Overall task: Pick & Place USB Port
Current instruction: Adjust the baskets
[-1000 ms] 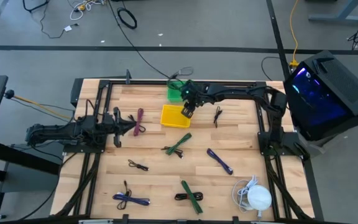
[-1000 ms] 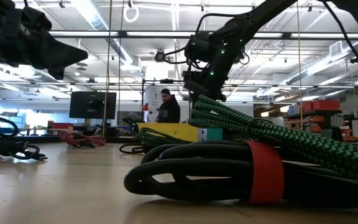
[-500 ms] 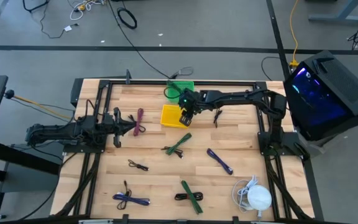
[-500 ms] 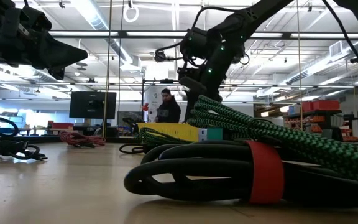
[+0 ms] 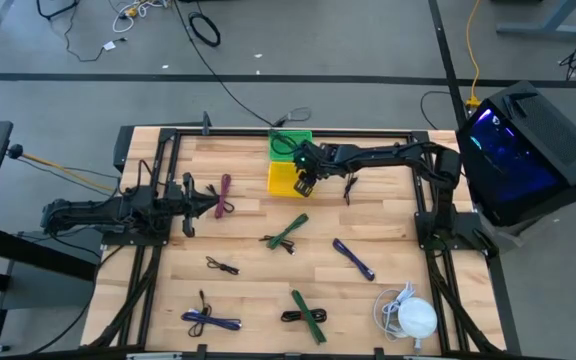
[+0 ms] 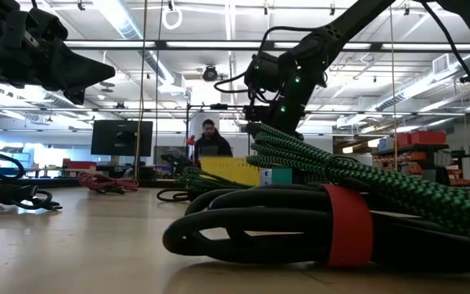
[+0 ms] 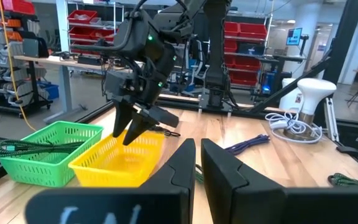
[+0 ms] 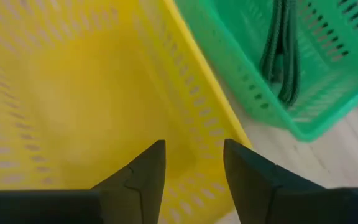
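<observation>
Jaws apart and empty on the right gripper [image 8: 191, 165], which has slid the yellow basket [image 5: 285, 176] back beside the green basket [image 5: 288, 143]; left gripper [image 7: 194, 163] stays pinched shut. USB cables [image 5: 351, 257] still wait on the table.

Two dark arms, one reaching, one waiting.

The right arm stretches from its base at the right edge of the surface across the far half toward the middle, wrist bent downward, with small green lights glowing on it. The right tool [image 5: 304, 186] points down, its two dark fingers [image 8: 138, 177] spread apart with nothing between them. The left arm lies low and level along the left side of the surface, parked. The left tool [image 5: 190, 196] points toward the middle, its fingers [image 7: 182, 168] nearly together and empty.
</observation>
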